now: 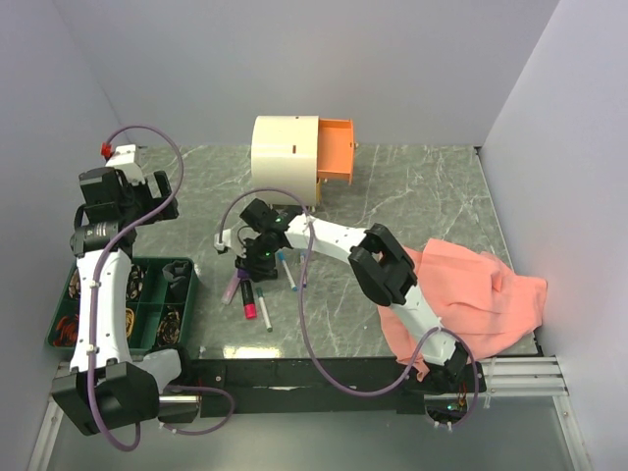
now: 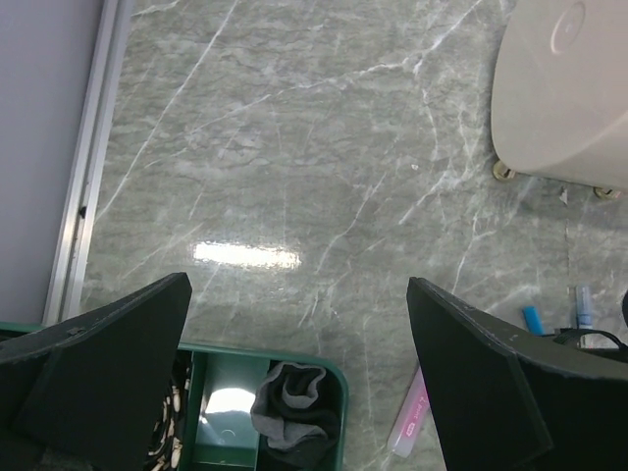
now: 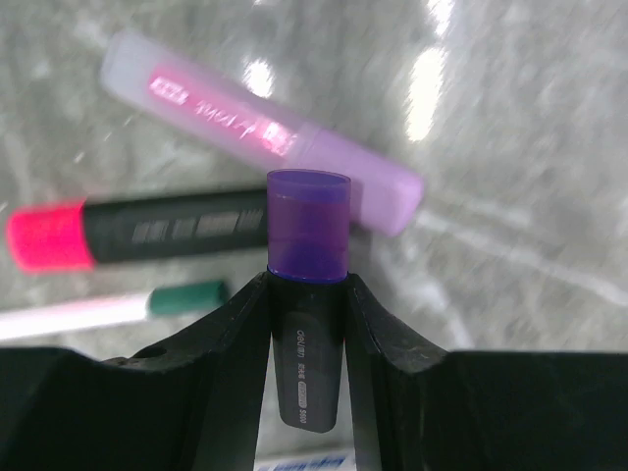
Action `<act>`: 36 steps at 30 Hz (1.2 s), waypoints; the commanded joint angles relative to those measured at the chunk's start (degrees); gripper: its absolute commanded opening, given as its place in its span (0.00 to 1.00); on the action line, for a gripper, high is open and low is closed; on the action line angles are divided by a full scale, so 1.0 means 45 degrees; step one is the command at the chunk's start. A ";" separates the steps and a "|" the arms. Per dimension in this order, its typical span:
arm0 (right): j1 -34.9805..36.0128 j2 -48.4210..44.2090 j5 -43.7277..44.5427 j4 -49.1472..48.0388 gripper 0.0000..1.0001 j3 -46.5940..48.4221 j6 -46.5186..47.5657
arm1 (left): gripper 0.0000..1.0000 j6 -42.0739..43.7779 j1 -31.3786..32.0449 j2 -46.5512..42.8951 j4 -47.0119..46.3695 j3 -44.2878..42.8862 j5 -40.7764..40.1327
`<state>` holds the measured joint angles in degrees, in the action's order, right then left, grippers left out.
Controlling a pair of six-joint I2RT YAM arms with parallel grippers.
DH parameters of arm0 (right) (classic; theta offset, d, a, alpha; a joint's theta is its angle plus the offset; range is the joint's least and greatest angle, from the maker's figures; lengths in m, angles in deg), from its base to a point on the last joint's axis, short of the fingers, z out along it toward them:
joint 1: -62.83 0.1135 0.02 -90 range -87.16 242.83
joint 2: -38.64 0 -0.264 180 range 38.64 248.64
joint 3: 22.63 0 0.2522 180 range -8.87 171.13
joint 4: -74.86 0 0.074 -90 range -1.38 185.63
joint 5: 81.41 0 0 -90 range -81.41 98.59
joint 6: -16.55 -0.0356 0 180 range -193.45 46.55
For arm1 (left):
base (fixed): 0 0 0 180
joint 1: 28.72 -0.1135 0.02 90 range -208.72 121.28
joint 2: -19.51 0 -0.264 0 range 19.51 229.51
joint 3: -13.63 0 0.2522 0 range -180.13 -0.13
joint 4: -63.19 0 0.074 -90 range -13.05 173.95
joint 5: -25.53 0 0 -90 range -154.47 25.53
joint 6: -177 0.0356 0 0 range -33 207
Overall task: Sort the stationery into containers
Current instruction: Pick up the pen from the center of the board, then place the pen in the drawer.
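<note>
My right gripper (image 3: 307,285) is shut on a black marker with a purple cap (image 3: 308,235), whose cap sticks out past the fingertips, low over the table. Under it lie a black-and-pink marker (image 3: 147,232), a pale lilac pen (image 3: 255,137) and a white pen with a green cap (image 3: 108,306). In the top view the right gripper (image 1: 260,253) hovers over this cluster of pens (image 1: 249,302). The cream drum cabinet (image 1: 287,147) stands at the back with an orange drawer (image 1: 336,149) pulled out. My left gripper (image 2: 299,285) is open and holds nothing.
A green divided tray (image 1: 186,285) sits at the near left and holds a grey sock (image 2: 294,402) and other small items. A salmon-pink cloth (image 1: 471,294) lies at the right, partly under the right arm. White pens with blue caps (image 1: 288,270) lie beside the cluster.
</note>
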<state>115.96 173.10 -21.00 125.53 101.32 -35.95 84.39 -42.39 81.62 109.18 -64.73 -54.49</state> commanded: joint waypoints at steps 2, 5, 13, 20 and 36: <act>0.0089 -0.2977 0.0050 0.0312 0.22 -0.0794 -0.0071 | 0.99 0.0053 0.0108 -0.0208 -0.0482 0.0233 0.0614; 0.0050 -0.4344 0.0031 0.0781 0.22 -0.0524 -0.0324 | 0.99 0.0015 0.0128 -0.0130 -0.0599 0.0585 0.0985; -0.1841 -0.5777 -0.0027 0.0393 0.22 0.2540 -0.5630 | 1.00 -0.0747 0.0147 0.0514 -0.0131 0.0821 0.1297; -0.4226 -0.5797 0.0928 -0.1054 0.20 0.3830 -0.8822 | 0.99 -0.1177 0.0128 0.0925 -0.0482 0.0586 0.1728; -0.7076 -0.4313 0.2316 -0.1814 0.22 0.4400 -1.1105 | 0.99 -0.0748 0.0147 0.0944 0.0142 0.0430 0.1162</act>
<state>87.11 153.10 -12.38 120.74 119.70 -81.94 80.21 -41.91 86.10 109.09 -60.88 -48.83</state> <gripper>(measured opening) 0.393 0.995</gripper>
